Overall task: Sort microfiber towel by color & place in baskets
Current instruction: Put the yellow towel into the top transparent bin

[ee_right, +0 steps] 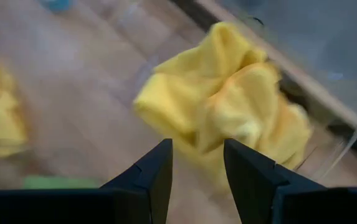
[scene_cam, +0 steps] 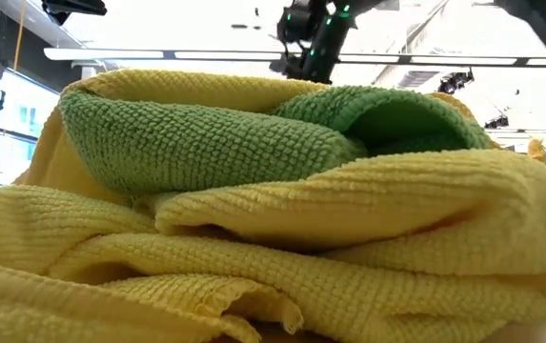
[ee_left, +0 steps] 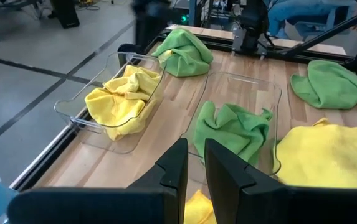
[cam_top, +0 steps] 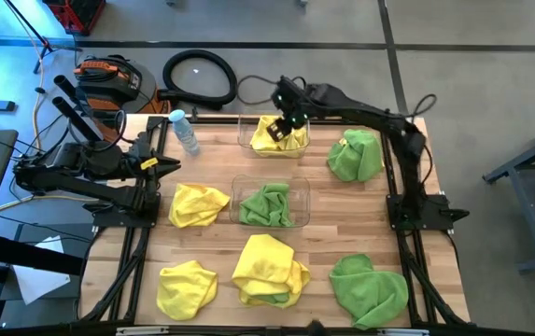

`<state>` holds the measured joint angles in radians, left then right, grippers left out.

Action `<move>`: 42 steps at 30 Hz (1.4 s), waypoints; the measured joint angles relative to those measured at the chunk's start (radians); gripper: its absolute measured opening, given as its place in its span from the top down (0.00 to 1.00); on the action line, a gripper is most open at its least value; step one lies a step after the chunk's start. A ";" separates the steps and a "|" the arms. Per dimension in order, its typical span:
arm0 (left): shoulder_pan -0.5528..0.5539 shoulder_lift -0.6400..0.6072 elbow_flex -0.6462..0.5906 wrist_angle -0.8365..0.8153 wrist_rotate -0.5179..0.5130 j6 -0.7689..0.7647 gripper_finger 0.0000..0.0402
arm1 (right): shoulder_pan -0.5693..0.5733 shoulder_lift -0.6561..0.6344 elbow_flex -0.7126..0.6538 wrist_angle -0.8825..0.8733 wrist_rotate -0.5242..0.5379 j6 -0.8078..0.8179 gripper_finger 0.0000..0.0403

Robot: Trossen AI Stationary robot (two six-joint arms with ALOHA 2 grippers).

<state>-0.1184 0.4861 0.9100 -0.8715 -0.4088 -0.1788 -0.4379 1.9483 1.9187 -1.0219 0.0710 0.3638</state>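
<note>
Yellow towel (ee_right: 228,106) in basket (cam_top: 248,140), below right gripper (ee_right: 197,165)

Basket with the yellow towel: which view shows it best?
Left wrist view: the far basket shows rim, walls and the yellow towel inside. High view shows it partly under the right end effector. Right wrist view shows mostly the towel. Low view: blocked.

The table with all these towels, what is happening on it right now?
A two-arm robot is sorting towels by colour. The right gripper hangs open over the far basket, where a yellow towel lies. The near basket holds a green towel. The left gripper waits at the table's left edge, nearly shut and empty. Three yellow and three green towels remain loose on the wooden table.
</note>
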 joint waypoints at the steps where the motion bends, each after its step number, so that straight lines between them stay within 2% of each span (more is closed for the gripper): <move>1: 0.000 0.000 0.000 0.000 0.000 -0.003 0.90 | 0.025 -0.038 -0.043 0.023 0.014 0.021 0.66; 6: 0.000 0.002 0.000 0.000 0.005 -0.011 0.90 | 0.163 -0.241 -0.274 0.125 0.132 0.138 0.66; 11: 0.000 0.029 0.000 0.000 0.005 -0.011 0.90 | 0.331 -0.452 -0.486 0.156 0.264 0.337 0.66; 15: 0.000 0.076 0.000 0.000 0.005 -0.010 0.90 | 0.475 -0.583 -0.617 0.159 0.364 0.464 0.66; 18: 0.000 0.118 0.000 0.000 0.005 -0.011 0.90 | 0.566 -0.655 -0.697 0.159 0.399 0.548 0.66; 22: 0.000 0.189 0.016 -0.002 0.006 -0.042 0.90 | 0.660 -0.709 -0.777 0.152 0.404 0.655 0.66; 29: -0.021 0.345 0.115 0.001 0.038 -0.102 0.92 | 0.814 -0.756 -0.905 0.151 0.506 0.748 0.66; 37: -0.139 0.548 0.242 0.001 0.026 -0.223 0.99 | 0.967 -0.839 -1.017 0.150 0.509 0.853 0.66; 42: -0.214 0.663 0.299 0.000 -0.038 -0.324 1.00 | 1.047 -0.892 -1.032 0.127 0.513 0.870 0.66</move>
<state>-0.3325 1.1491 1.2094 -0.8717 -0.4469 -0.5033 0.6095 1.0560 0.8871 -0.8948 0.5835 1.2335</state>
